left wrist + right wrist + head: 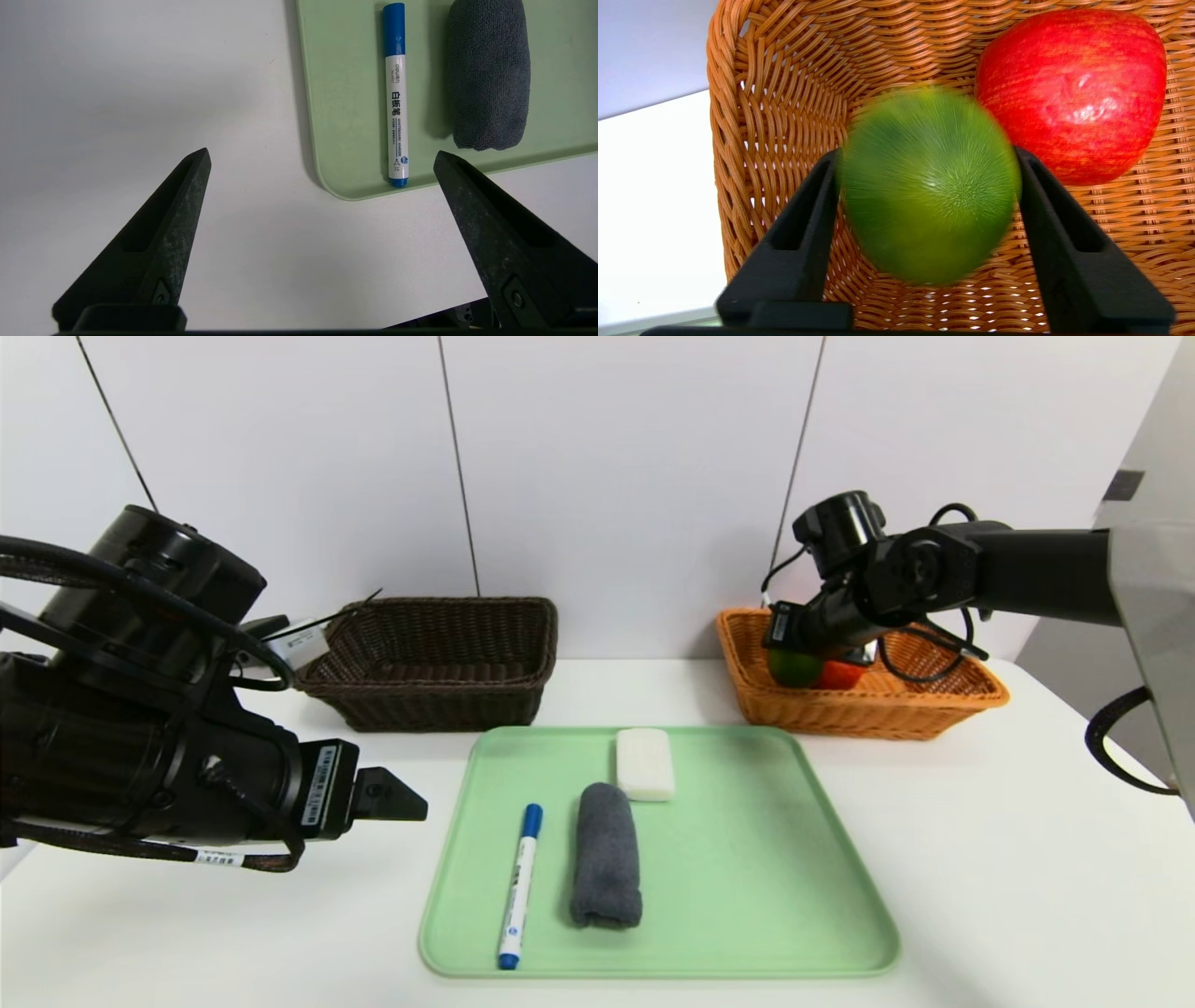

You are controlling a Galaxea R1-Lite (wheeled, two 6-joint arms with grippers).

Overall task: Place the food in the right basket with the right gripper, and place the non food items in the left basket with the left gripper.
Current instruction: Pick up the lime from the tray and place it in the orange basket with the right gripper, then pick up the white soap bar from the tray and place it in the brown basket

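from my seat i see a smooth white table (980, 859) set against a pale wall of flat panels (616, 476) with thin dark seams running up it. my right gripper (927, 154) reaches down into the orange-tan woven wicker basket (934, 709) at the far right of the table, and its two black fingers (803, 219) sit on either side of the green oval citrus fruit (929, 186); the fruit looks smeared in the right wrist view, and i cannot tell whether the fingers still press it or have just let go. the red apple with yellowish streaks (1073, 93) lies on the basket floor just beside the citrus, toward the far wall of the weave. the dark brown woven wicker basket (439, 663) stands at the far left-centre, well apart from the orange one. between them and nearer to me lies a pale green plastic tray with rounded corners (794, 859). on it are the white marker with a blue cap (520, 887), the rolled dark grey towel (607, 854) just beside it, and the small white rounded bar (644, 763) near the towel's far end. my left gripper (322, 158) hangs over bare table by the tray's near left corner, fingers spread wide and holding nothing.
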